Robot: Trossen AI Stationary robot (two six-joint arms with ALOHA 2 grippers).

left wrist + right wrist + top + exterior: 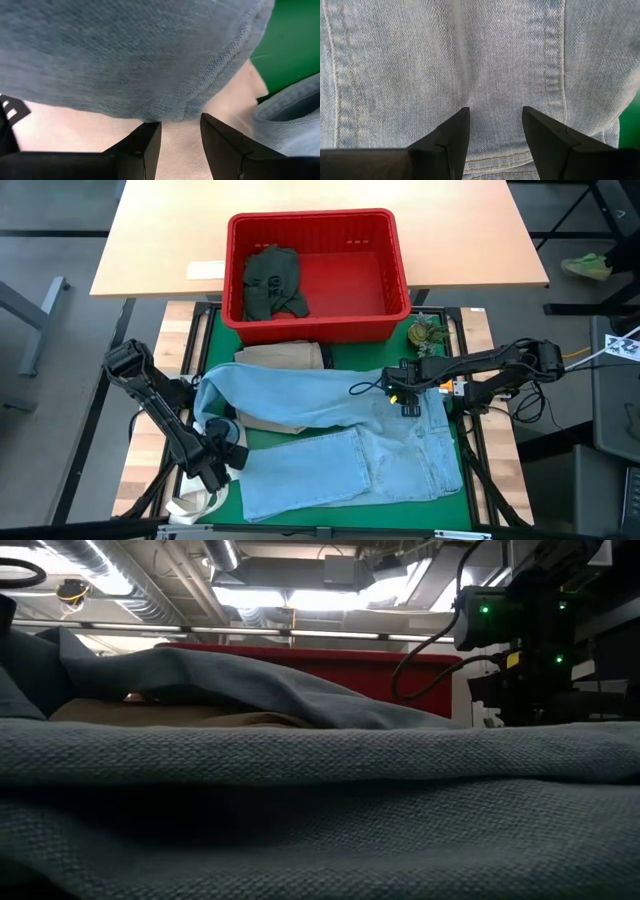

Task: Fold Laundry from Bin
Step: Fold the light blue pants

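One light blue jeans (spread flat)

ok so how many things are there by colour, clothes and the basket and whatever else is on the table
light blue: 1, jeans spread on the mat
tan: 1, trousers partly under the jeans
dark green: 1, garment in the basket
red: 1, basket
white: 1, bag at the near left corner
olive: 1, small object beside the basket
total: 6

No legible text, brand, number or sign on any surface; a black-and-white patterned marker at the high view's 3 o'clock edge carries a pattern only, no readable characters.
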